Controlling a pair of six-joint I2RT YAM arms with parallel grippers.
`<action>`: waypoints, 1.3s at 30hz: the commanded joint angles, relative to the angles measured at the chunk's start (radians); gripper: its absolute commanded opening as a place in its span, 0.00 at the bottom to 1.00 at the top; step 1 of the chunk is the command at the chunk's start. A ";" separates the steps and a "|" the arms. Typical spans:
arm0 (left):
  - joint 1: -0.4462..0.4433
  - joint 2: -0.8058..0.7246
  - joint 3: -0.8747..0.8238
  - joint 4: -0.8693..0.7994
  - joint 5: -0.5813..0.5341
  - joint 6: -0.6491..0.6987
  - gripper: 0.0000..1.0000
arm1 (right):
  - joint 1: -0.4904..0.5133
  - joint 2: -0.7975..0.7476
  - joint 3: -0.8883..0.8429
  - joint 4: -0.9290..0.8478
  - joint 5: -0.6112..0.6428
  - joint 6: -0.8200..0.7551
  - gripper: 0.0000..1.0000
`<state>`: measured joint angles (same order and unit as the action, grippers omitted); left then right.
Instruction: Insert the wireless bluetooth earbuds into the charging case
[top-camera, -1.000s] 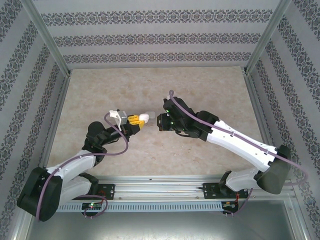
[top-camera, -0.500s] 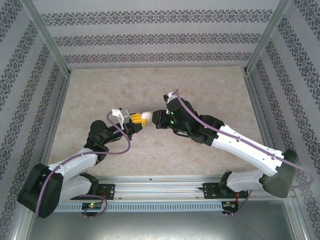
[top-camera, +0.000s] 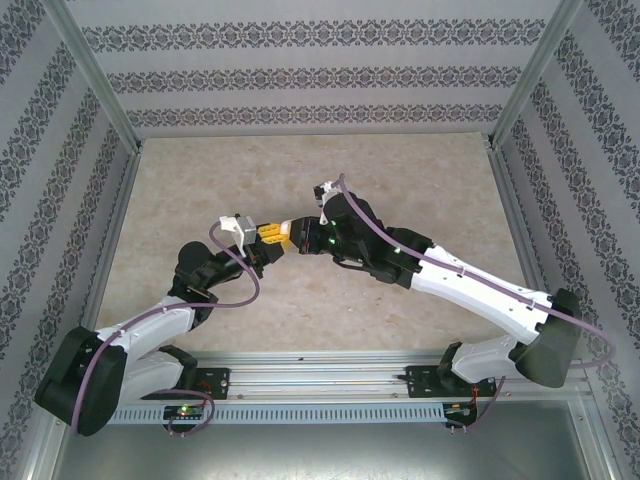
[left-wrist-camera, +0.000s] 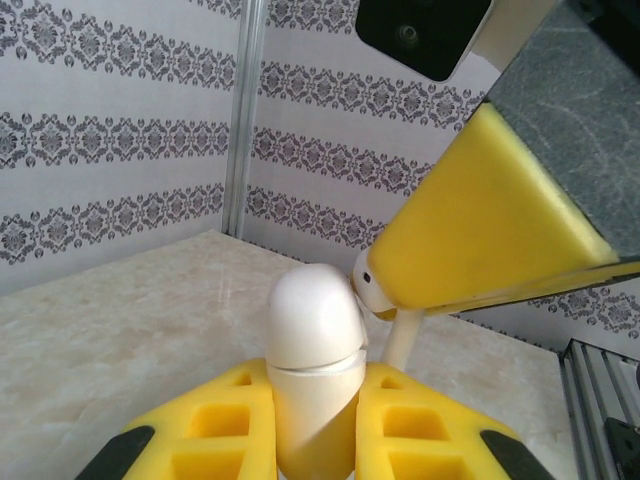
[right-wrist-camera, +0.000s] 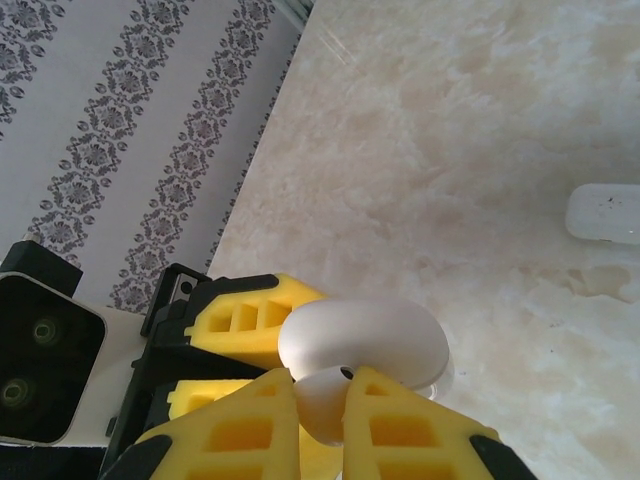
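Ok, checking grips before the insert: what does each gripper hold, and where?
Left gripper clamps the white case by its lower body, on both sides. Right gripper pinches an earbud near its head; the stem sticks out free.

Left gripper (top-camera: 277, 235) and right gripper (top-camera: 297, 235) shown meeting tip to tip above table (top-camera: 420, 180) centre; small white charging case (top-camera: 286, 231) clamped by left gripper.

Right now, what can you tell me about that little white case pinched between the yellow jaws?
The small glossy white plastic charging case is rounded, with a thin seam splitting its domed top from the body. Its lower half is clamped between the left gripper's yellow jaws, the top poking out past them. The right gripper holds a tiny white earbud beside that top.
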<state>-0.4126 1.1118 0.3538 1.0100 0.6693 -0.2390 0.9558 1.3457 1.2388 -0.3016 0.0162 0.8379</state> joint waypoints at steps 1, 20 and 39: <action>-0.016 -0.008 0.005 0.080 0.021 -0.020 0.00 | -0.009 0.020 0.031 0.031 -0.043 0.018 0.12; -0.015 -0.011 0.019 0.068 0.054 -0.032 0.00 | -0.075 0.055 0.091 0.033 -0.076 0.004 0.12; -0.016 -0.017 0.011 0.092 0.039 -0.083 0.00 | -0.088 0.005 0.052 0.045 -0.059 0.021 0.12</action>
<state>-0.4126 1.0962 0.3542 1.0073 0.6502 -0.2935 0.8917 1.3838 1.2949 -0.2985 -0.0799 0.8513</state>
